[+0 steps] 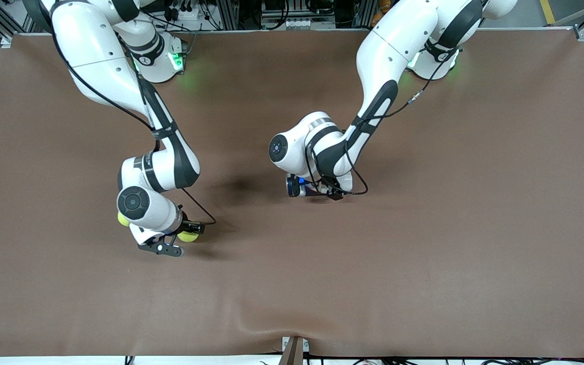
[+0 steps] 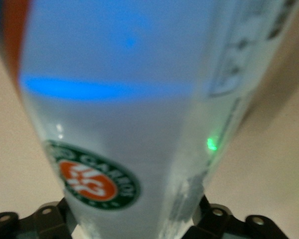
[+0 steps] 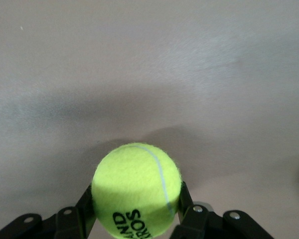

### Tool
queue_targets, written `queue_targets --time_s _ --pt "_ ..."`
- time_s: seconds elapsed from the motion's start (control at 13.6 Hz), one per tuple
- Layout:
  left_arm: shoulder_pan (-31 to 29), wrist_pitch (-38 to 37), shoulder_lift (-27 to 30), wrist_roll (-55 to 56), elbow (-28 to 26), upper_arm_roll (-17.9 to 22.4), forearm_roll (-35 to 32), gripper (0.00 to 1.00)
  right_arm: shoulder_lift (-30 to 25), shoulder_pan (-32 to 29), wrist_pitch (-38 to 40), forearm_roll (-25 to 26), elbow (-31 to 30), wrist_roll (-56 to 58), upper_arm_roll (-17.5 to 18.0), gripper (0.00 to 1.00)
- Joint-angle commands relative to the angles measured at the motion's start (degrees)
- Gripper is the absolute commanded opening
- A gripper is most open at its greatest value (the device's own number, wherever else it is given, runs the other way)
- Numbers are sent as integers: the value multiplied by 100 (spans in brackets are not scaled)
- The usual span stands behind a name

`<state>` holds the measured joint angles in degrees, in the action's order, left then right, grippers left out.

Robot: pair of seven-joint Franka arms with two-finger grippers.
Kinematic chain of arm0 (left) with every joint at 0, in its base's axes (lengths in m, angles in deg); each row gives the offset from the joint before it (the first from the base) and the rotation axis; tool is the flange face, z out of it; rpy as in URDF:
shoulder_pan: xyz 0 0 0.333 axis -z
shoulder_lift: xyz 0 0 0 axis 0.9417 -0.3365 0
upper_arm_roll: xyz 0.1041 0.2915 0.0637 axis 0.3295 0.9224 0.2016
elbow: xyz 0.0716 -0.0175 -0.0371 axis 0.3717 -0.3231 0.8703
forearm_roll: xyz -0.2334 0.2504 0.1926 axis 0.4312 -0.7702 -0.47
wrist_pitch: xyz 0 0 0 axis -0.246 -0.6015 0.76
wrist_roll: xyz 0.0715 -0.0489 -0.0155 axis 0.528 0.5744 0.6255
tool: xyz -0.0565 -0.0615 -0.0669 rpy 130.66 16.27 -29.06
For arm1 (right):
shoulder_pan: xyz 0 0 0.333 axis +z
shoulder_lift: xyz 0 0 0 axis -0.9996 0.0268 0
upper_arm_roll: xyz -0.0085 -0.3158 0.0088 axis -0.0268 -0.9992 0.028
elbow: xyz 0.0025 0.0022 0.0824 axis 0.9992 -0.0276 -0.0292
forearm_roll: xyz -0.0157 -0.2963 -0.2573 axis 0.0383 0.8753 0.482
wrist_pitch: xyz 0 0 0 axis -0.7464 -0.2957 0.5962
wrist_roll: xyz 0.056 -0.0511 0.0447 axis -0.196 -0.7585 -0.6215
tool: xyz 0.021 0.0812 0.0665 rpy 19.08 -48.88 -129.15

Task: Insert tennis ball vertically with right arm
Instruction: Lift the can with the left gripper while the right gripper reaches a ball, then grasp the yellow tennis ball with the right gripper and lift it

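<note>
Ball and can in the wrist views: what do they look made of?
Ball: fuzzy yellow-green felt, matte, with a pale seam and black print. Can: seemingly clear, glossy plastic; light glints on it, and a printed round logo shows. It is blurred, so plastic is a guess.

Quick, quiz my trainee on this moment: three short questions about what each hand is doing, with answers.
1. What does the right hand grip? A) a ball B) a tube C) nothing
2. True or false: the ball is already inside the tube.
3. Fill in: the tube is at the ____ hand.

Key: 1 A. 2 false, the ball sits in the right hand, out in the open. 3 left.
</note>
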<state>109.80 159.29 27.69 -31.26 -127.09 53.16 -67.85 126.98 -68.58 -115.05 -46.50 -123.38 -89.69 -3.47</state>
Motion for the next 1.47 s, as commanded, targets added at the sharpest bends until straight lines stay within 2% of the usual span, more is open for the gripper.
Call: queue_targets --time_s 0.0,0.44,0.81,1.1,1.39 --pt "53 -46 -100 -28 49 31 -95 86 -684 -177 704 -10 -58 -40 -22 0" --pt "53 -46 -83 -37 67 31 -86 78 -1669 -669 1960 174 179 415 -22 0" --pt "53 -11 -74 -54 84 31 -86 78 -1802 -1030 3859 192 1505 777 -39 0" --pt "79 -2 -21 -63 111 22 -77 77 -2292 -1284 4125 192 1621 812 -30 0" --pt "79 -2 40 -46 312 -48 -60 77 -2733 -1355 4862 324 1787 1031 -39 0"
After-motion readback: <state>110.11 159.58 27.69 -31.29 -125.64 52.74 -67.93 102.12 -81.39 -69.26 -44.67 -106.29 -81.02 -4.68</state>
